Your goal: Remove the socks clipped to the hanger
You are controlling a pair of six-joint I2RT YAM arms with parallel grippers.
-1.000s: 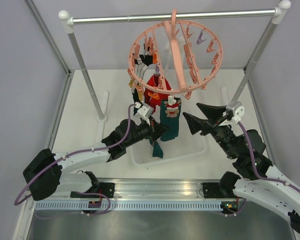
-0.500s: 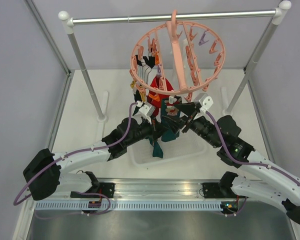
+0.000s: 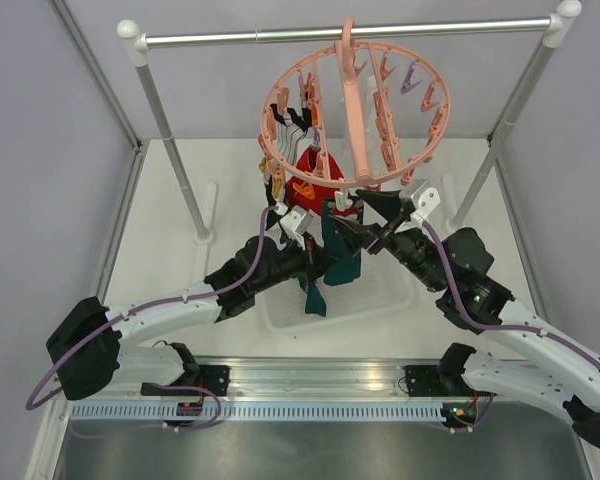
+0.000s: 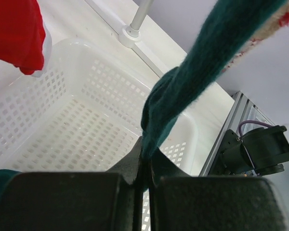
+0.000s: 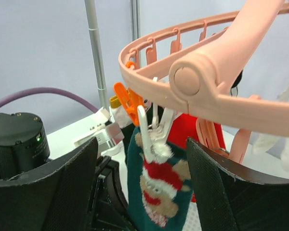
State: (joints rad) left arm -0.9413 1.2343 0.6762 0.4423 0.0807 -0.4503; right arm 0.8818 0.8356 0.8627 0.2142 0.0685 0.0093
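Overhead, the salmon-pink hanger (image 3: pixel 355 110) hangs by its hook from the silver rail (image 3: pixel 280 36), its ring tilted and its clips dangling around the rim. Most of the socks are bunched under the ring's left and near side: a red sock (image 3: pixel 315 185) sits in the middle of the cluster, and a dark teal sock (image 3: pixel 342 255) hangs just in front of it, above the white perforated tray (image 3: pixel 395 295) on the tabletop (image 3: pixel 170 250). The left tool (image 4: pixel 143 173) is closed hard on the lower part of that teal sock. In the left wrist view the fabric runs taut from the upper right down into the pinch between the two dark fingers, with the tray's mesh floor behind it. The right tool (image 3: pixel 355 213) reaches in from the right, up close under the ring, with its jaws spread wide and nothing gripped between them. From the right wrist the two fingers stand on either side of the sock's cuff, which carries a red, white and tan pattern and is caught in a white clip (image 5: pixel 151 130) under the ring. An orange clip (image 5: pixel 127 103) hangs just to the left of the white one. Neither finger visibly touches the clip or the cuff.
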